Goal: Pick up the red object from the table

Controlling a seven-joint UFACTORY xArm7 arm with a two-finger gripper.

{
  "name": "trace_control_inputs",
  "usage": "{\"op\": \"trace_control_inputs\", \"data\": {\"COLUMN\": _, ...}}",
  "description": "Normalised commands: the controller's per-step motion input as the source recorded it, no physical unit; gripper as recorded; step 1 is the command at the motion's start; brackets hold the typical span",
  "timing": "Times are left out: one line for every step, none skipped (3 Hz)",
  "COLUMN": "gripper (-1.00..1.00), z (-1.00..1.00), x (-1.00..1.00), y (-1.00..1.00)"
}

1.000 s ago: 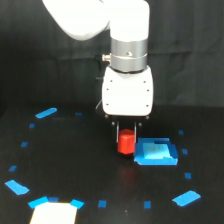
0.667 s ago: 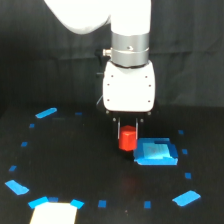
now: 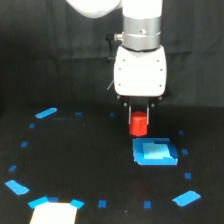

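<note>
The red object (image 3: 138, 125), a short bright red-orange cylinder, hangs between my gripper's dark fingers, clear of the black table (image 3: 80, 165). My gripper (image 3: 139, 119) is shut on it, below the white arm body, near the middle of the exterior view. The cylinder's lower edge is above the far edge of a light-blue square patch (image 3: 155, 151). The fingertips show at the cylinder's left and right sides.
Small blue tape marks ring the table, with larger blue strips at the exterior view's left (image 3: 46, 113), lower left (image 3: 17, 187) and lower right (image 3: 186, 198). A pale white-yellow patch (image 3: 54, 213) lies at the bottom left. A dark curtain hangs behind.
The arm has risen, and the red object has risen with it, off the table. The gripper has stayed shut on it.
</note>
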Motion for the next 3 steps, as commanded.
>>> {"op": "trace_control_inputs", "data": {"gripper": -1.00, "z": 0.93, "x": 0.47, "y": 0.65}}
{"op": "trace_control_inputs", "data": {"gripper": -1.00, "z": 1.00, "x": 0.23, "y": 0.49}}
{"op": "trace_control_inputs", "data": {"gripper": -0.98, "z": 0.54, "x": 0.09, "y": -0.20}}
